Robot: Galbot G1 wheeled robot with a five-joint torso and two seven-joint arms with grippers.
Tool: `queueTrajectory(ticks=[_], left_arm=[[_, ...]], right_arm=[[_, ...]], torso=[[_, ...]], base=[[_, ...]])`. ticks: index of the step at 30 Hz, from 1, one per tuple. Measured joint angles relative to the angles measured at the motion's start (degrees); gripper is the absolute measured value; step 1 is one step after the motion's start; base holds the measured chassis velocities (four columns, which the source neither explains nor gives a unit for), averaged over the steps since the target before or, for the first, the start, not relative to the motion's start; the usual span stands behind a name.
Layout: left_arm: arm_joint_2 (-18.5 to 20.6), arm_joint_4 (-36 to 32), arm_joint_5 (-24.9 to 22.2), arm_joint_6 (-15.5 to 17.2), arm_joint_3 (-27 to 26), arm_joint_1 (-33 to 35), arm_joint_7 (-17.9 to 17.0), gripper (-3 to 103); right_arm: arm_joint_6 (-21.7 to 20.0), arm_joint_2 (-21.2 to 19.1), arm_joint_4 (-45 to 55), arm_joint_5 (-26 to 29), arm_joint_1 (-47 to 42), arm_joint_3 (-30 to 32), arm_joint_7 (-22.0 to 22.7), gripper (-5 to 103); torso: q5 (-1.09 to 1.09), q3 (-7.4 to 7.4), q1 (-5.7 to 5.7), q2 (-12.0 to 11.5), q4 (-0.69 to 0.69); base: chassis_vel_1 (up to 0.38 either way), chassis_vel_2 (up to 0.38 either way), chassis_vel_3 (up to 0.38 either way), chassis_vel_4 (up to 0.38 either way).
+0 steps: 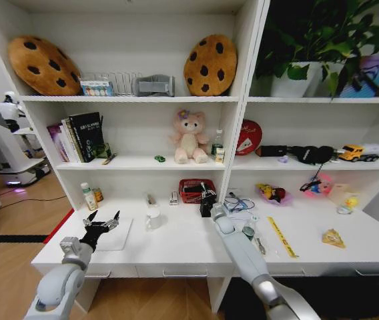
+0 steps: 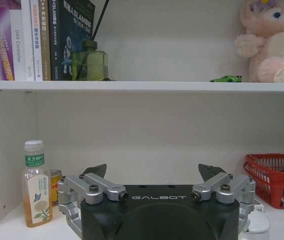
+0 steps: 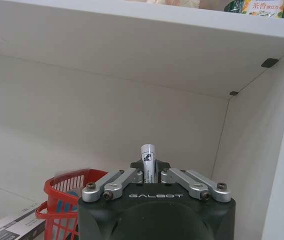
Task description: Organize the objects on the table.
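Right claw (image 3: 149,167) is clamped on a small white, silver-capped item (image 3: 148,156), held upright above the tabletop (image 1: 183,243) just beside the red basket (image 1: 194,190). Left claw (image 1: 103,222) hovers over the laptop (image 1: 118,235) at the tabletop's left end, fingers (image 2: 95,170) spread apart and holding nothing. White cup (image 1: 153,217) stands right of the laptop. Yellow ruler (image 1: 282,237) lies right of the right arm. Green car (image 1: 159,159) sits on the shelf beside the teddy bear (image 1: 189,137).
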Motion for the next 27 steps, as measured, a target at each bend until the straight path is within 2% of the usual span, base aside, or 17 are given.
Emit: queueTrajectory(ticks=[3,4,6,8,10,11,14,16,17,19,20,22,23,24,25,26,27], left_arm=[[0.0,0.0,0.0,0.0,0.0,0.0,0.0,100],[0.0,0.0,0.0,0.0,0.0,0.0,0.0,100],[0.0,0.0,0.0,0.0,0.0,0.0,0.0,100],[0.0,0.0,0.0,0.0,0.0,0.0,0.0,100],[0.0,0.0,0.0,0.0,0.0,0.0,0.0,100],[0.0,0.0,0.0,0.0,0.0,0.0,0.0,100],[0.0,0.0,0.0,0.0,0.0,0.0,0.0,100],[0.0,0.0,0.0,0.0,0.0,0.0,0.0,100],[0.0,0.0,0.0,0.0,0.0,0.0,0.0,100],[0.0,0.0,0.0,0.0,0.0,0.0,0.0,100],[0.0,0.0,0.0,0.0,0.0,0.0,0.0,100],[0.0,0.0,0.0,0.0,0.0,0.0,0.0,100],[0.0,0.0,0.0,0.0,0.0,0.0,0.0,100],[0.0,0.0,0.0,0.0,0.0,0.0,0.0,100],[0.0,0.0,0.0,0.0,0.0,0.0,0.0,100],[0.0,0.0,0.0,0.0,0.0,0.0,0.0,100],[0.0,0.0,0.0,0.0,0.0,0.0,0.0,100]], right_arm=[[0.1,0.7,-0.6,-0.9,0.1,0.3,0.4,11],[-0.7,0.7,-0.2,-1.0,0.0,0.3,1.1,8],[-2.3,0.5,1.6,-1.0,-0.7,-0.4,2.2,18],[-2.8,0.2,2.8,-1.1,-1.2,-0.8,2.6,24],[-3.3,-0.2,3.9,-1.2,-1.7,-1.1,3.2,24],[-3.7,-0.7,5.2,-1.2,-2.2,-1.4,3.8,35],[-4.6,-1.4,7.5,-1.1,-3.1,-2.0,5.0,41],[-5.7,-2.6,10.7,-1.0,-4.5,-2.5,6.6,51],[-5.7,-2.6,10.7,-1.0,-4.5,-2.5,6.6,51],[-6.1,-3.6,14.4,-1.0,-6.3,-2.7,8.1,62],[-6.1,-3.6,14.4,-1.0,-6.3,-2.7,8.1,62],[-7.7,-5.2,21.1,-0.2,-9.6,-3.8,11.5,73],[-7.7,-5.2,21.1,-0.2,-9.6,-3.8,11.5,73],[-9.8,-6.3,24.8,1.7,-12.1,-4.6,13.1,78],[-11.8,-7.4,27.5,4.1,-14.2,-5.7,14.7,78],[-11.8,-7.4,27.5,4.1,-14.2,-5.7,14.7,78],[-14.9,-8.9,31.7,8.1,-17.0,-7.5,18.1,89]], torso=[[0.00,0.00,0.00,0.0,0.00],[0.00,0.00,0.00,0.0,0.01],[0.00,0.00,0.00,0.0,0.00],[0.00,0.00,0.00,0.0,0.00],[0.00,0.00,0.00,0.0,0.00],[0.00,0.00,0.00,0.0,0.00],[0.00,0.00,0.00,0.0,0.00],[0.00,-0.01,-0.01,0.0,0.00],[0.00,-0.01,-0.01,0.0,0.00],[0.01,0.00,0.00,0.0,0.00],[0.01,0.00,0.00,0.0,0.00],[0.00,-0.01,0.00,0.0,0.02],[0.00,-0.01,0.00,0.0,0.02],[0.00,-0.01,0.00,0.0,0.01],[0.01,-0.01,-0.01,0.0,-0.01],[0.01,-0.01,-0.01,0.0,-0.01],[0.02,-0.01,0.00,0.0,-0.02]], base=[[0.000,0.000,0.000,0.000],[0.000,0.000,0.000,0.000],[0.000,0.000,0.000,0.000],[0.000,0.000,0.000,0.000],[0.000,0.000,0.000,0.000],[0.000,0.000,0.000,0.000],[0.000,0.000,0.000,0.000],[0.000,0.000,0.000,0.000],[0.000,0.000,0.000,0.000],[0.000,0.000,0.000,0.000],[0.000,0.000,0.000,0.000],[0.000,0.000,0.000,0.000],[0.000,0.000,0.000,0.000],[0.000,0.000,0.000,0.000],[0.000,0.000,0.000,0.000],[0.000,0.000,0.000,0.000],[0.000,0.000,0.000,0.000]])
